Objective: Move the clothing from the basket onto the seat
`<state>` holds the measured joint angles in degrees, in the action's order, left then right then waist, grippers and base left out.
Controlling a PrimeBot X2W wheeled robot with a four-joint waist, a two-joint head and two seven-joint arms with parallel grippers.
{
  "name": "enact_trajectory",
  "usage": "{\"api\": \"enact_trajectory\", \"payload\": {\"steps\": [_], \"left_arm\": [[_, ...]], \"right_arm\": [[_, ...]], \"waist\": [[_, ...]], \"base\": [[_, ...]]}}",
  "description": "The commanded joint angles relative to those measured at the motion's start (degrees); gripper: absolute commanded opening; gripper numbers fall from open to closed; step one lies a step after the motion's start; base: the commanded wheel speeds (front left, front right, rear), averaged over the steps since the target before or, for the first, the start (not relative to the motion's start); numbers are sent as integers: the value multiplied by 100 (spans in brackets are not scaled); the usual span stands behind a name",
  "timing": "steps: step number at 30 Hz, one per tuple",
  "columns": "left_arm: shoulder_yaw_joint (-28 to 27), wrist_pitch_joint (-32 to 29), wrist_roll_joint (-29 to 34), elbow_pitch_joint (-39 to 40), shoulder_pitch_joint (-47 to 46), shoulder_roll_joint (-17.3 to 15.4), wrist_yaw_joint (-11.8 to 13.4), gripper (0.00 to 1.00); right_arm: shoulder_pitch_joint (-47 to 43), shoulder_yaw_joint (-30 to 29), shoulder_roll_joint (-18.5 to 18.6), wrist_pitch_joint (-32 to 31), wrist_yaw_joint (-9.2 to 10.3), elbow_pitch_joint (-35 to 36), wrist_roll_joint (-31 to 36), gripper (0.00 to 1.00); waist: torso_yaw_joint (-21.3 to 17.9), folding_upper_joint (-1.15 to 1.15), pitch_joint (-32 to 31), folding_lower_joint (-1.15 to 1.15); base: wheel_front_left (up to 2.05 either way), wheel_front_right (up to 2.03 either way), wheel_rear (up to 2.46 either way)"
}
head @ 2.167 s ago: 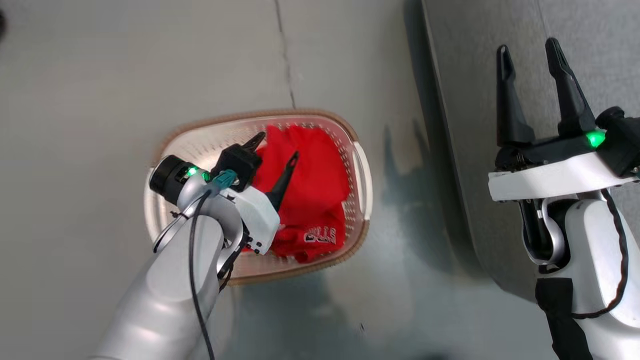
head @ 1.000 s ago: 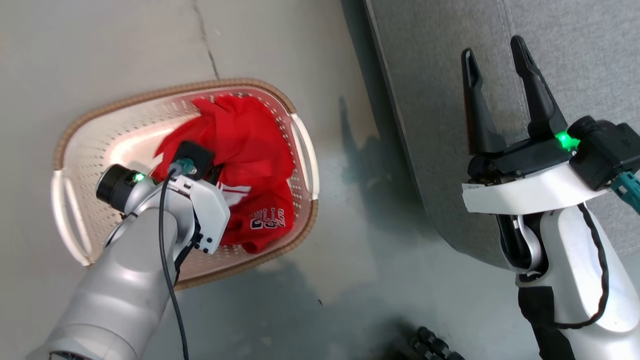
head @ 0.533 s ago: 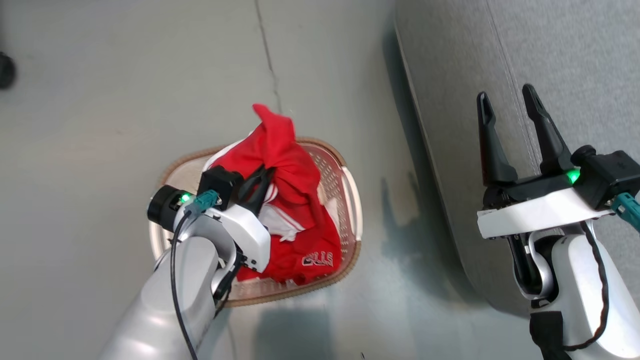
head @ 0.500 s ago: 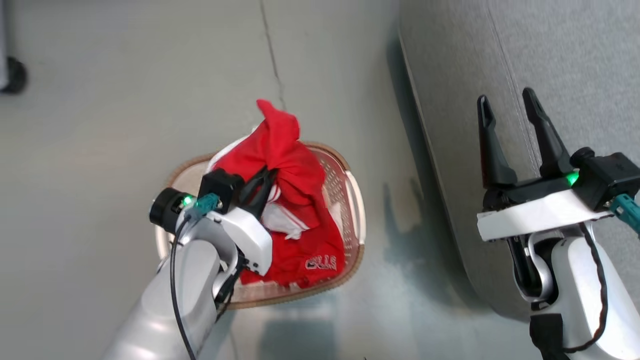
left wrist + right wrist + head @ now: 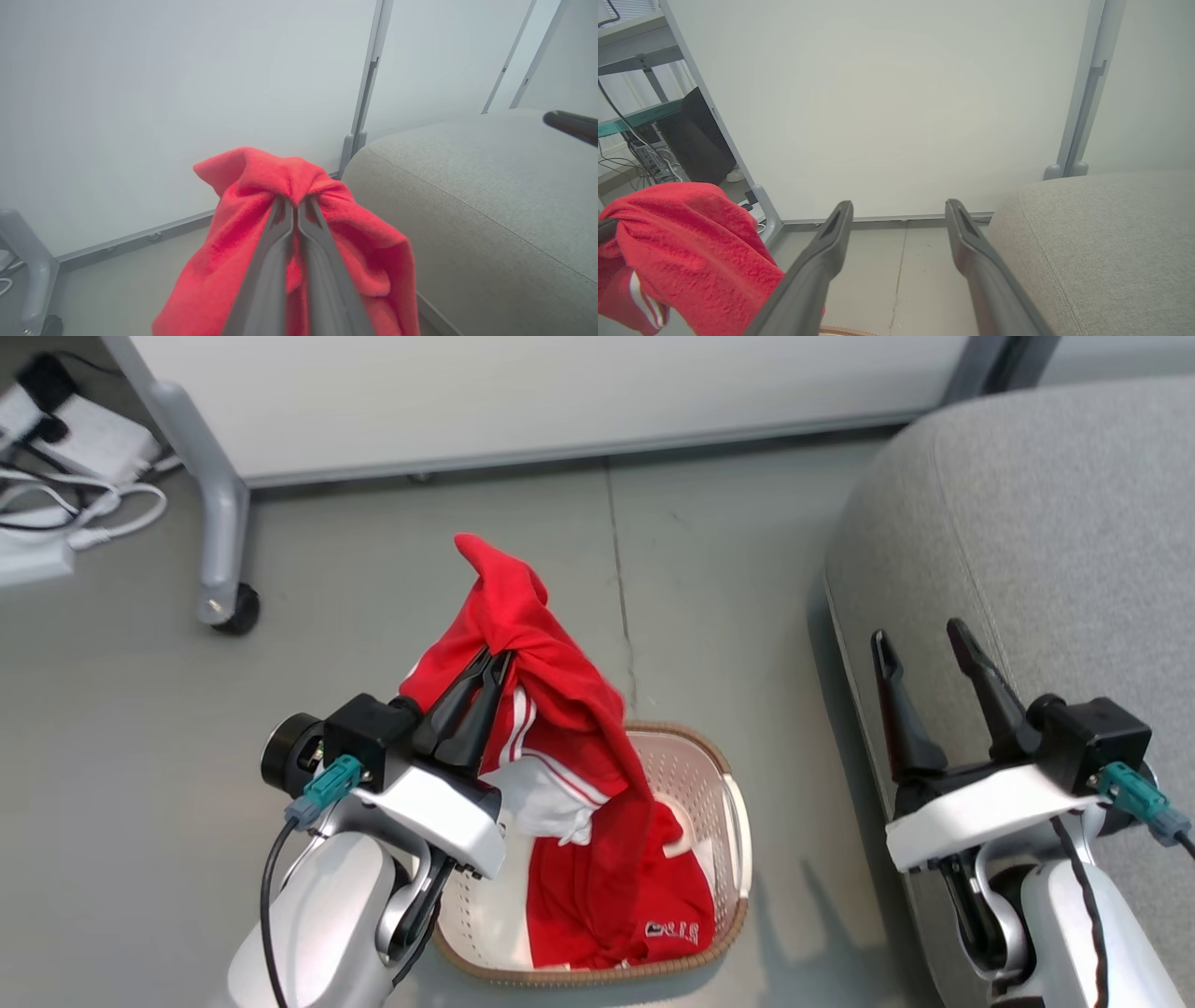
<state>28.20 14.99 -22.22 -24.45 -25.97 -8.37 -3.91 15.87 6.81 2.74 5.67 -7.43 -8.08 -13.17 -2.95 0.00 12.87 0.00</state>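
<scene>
— Where's the clothing at the moment?

— Mostly up in the air. The left jaws are clamped tight on a bunch of the red clothing (image 5: 560, 709). The two dark fingers (image 5: 462, 709) are pressed together, and a peak of cloth pokes up past their tips. It is held up over the basket (image 5: 691, 784).

— So it's all clear of the basket?

— No. The cloth hangs from the grip in a long drape with white trim showing. The bottom of it lies inside the basket, along the right half. There is white lettering on the red down by the near rim. I can't tell where one garment ends and the other begins.

— And the basket itself?

— It sits on the grey floor (image 5: 747, 569), near the seat (image 5: 1027, 523) but not touching it. A strip of floor runs between them.

— What about the other arm?

— The right jaws stand wide apart with nothing between them. Their fingers (image 5: 896, 719) point away from the robot, by the seat's left edge and well apart from the clothing.

— What's behind all that?

— A white panel (image 5: 560, 392) stands along the far side. To the left of it there's a grey leg on a caster (image 5: 224, 607). Some white cables (image 5: 93, 509) lie on the floor beyond that.
</scene>
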Motion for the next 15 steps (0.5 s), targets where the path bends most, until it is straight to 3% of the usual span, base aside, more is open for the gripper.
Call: {"api": "enact_trajectory", "payload": {"steps": [1, 15], "left_arm": [[-37, 29, -14, 86, 101, -41, 10, 0], [-226, -337, -329, 1392, 740, -347, 258, 0]], "right_arm": [[-103, -12, 33, -37, -11, -11, -14, 100], [-888, 2, 32, -282, -11, 27, -113, 100]], "waist": [[182, 0, -312, 0], [195, 0, -1308, 0]], "base": [[0, 0, 0], [0, 0, 0]]}}
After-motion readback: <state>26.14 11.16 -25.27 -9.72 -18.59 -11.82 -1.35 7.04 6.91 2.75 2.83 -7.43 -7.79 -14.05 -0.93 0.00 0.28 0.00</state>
